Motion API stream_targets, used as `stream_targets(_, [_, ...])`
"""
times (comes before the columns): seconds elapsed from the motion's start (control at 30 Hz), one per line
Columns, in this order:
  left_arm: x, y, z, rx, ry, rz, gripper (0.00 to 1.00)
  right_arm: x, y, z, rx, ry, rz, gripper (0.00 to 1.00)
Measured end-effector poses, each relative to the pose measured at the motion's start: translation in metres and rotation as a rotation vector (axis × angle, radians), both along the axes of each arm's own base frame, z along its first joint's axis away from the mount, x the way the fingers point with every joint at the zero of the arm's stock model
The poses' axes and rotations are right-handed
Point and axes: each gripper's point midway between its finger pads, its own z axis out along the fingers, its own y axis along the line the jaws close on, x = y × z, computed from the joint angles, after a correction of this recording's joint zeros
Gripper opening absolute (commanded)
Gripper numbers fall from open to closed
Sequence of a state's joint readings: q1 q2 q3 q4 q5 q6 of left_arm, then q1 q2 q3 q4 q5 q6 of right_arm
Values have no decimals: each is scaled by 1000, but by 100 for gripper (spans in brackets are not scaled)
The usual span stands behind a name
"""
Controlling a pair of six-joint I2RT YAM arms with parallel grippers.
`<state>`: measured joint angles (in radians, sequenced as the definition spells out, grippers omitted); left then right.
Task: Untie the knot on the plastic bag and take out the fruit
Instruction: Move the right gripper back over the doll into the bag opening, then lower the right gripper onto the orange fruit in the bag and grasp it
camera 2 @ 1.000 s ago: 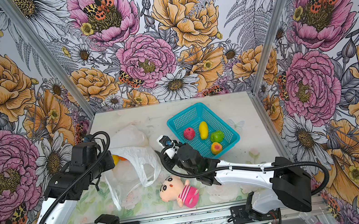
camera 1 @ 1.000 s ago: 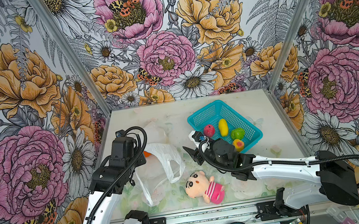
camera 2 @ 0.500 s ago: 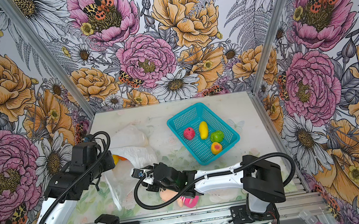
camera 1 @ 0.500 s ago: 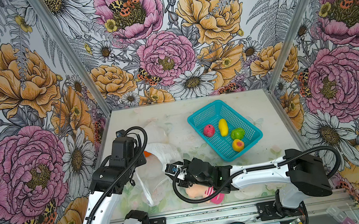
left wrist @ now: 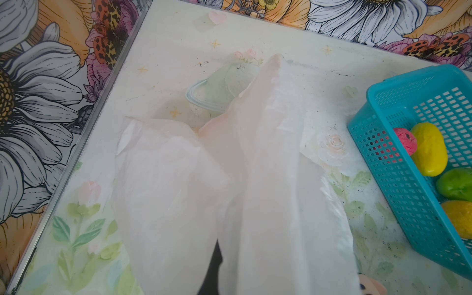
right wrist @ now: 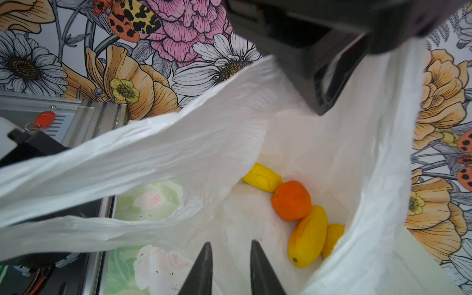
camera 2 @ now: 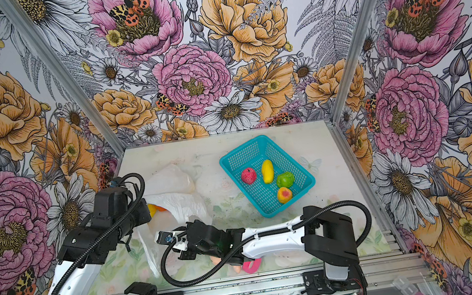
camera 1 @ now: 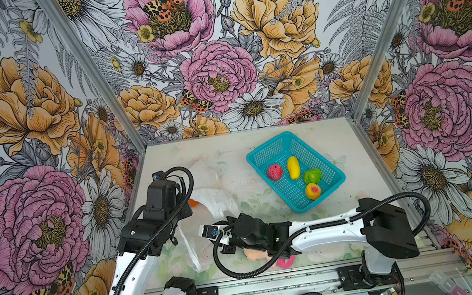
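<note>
The white plastic bag (camera 1: 218, 199) (right wrist: 204, 143) lies at the table's left with its mouth held open. My left gripper (right wrist: 323, 104) is shut on the bag's upper edge and lifts it; in the left wrist view the bag (left wrist: 255, 178) covers the jaws. Inside the bag lie an orange fruit (right wrist: 291, 200), a yellow one (right wrist: 261, 177) and two long yellow-orange ones (right wrist: 307, 236). My right gripper (right wrist: 231, 242) stands at the mouth, open a narrow gap, with nothing gripped. The knot does not show in any view.
A teal basket (camera 1: 272, 149) at the right rear holds a pink-red fruit (camera 1: 275, 172), a yellow one (camera 1: 292, 168), a green one (camera 1: 312, 175) and a blushed yellow one (camera 1: 313, 191). The plush doll (camera 1: 254, 254) lies mostly under my right arm near the front edge.
My right arm has swung left from beside the basket, over the doll, to the bag's mouth, and its jaws have narrowed. The left arm has held still with the bag.
</note>
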<state>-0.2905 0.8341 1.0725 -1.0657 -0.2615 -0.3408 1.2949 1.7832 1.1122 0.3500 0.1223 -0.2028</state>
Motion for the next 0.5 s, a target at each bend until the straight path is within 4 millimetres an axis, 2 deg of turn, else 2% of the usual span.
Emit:
stream_targets(0.23, [-2, -1, 2, -3, -11, -7, 0, 51, 20, -65, -86, 59, -113, 30])
stream_targets(0.33, [-2, -1, 3, -4, -12, -7, 0, 71, 29, -81, -100, 68, -180, 33])
stream_targets(0.43, [-2, -1, 3, -4, -14, -7, 0, 83, 44, -89, -88, 80, -228, 35])
stream_targets(0.5, [-2, -1, 3, -5, -15, -7, 0, 91, 54, -92, -73, 90, -260, 43])
